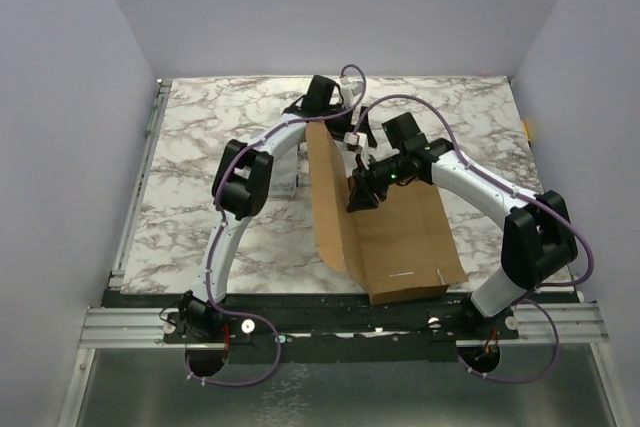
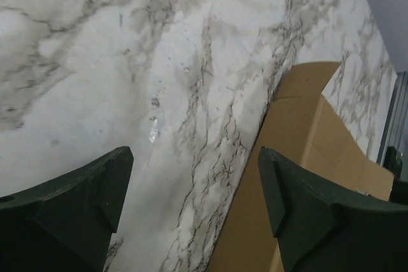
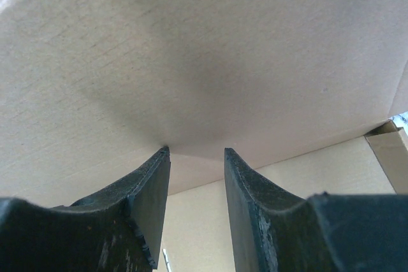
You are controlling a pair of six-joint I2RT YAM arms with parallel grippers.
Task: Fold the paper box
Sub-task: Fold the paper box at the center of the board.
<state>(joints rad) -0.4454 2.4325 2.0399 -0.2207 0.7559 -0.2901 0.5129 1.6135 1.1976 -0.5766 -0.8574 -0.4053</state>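
Probably light, stiff yet easily creased, the paper box (image 1: 400,237) lies half-folded on the counter (image 1: 200,167), best taken by its raised flap (image 1: 328,202); the right tool (image 3: 196,151), part-open and empty, noses that flap, while the left tool (image 2: 194,157) hovers wide open beside it.

The overhead camera sits high above the near edge, looking down over the whole table (image 1: 200,147); the left wrist one hangs low over the marble, catching the box (image 2: 306,144) edge; the right wrist one faces a box panel, almost touching; all three share the box.
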